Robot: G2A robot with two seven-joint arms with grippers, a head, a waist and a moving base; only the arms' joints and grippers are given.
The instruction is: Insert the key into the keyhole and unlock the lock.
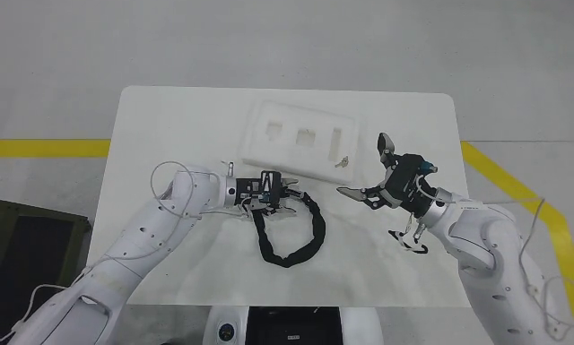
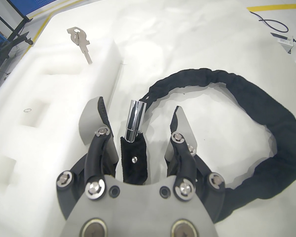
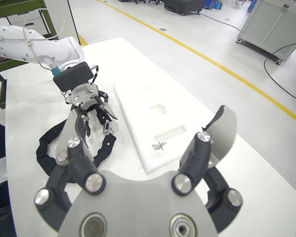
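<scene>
A black fabric-sleeved chain lock (image 1: 291, 242) lies looped on the white table (image 1: 179, 130). Its chrome lock cylinder (image 2: 135, 122) sticks out of the sleeve between the fingers of my left gripper (image 2: 139, 115), which is open and not touching it. The same left gripper (image 1: 283, 193) sits at the loop's far end. The cylinder's keyhole end (image 3: 106, 131) faces the right arm. A silver key (image 2: 79, 41) stands stuck in the white foam tray (image 2: 19, 80), also seen as the key (image 1: 339, 161) and the key (image 3: 159, 146). My right gripper (image 1: 363, 168) hovers open near the tray's right end, holding nothing.
The foam tray (image 1: 269, 134) has several rectangular recesses; a small ring (image 2: 27, 110) lies by one. A yellow floor line (image 1: 54, 148) runs past both table sides. A green rack (image 3: 17, 3) stands beyond the left arm. Bare table lies right of the chain.
</scene>
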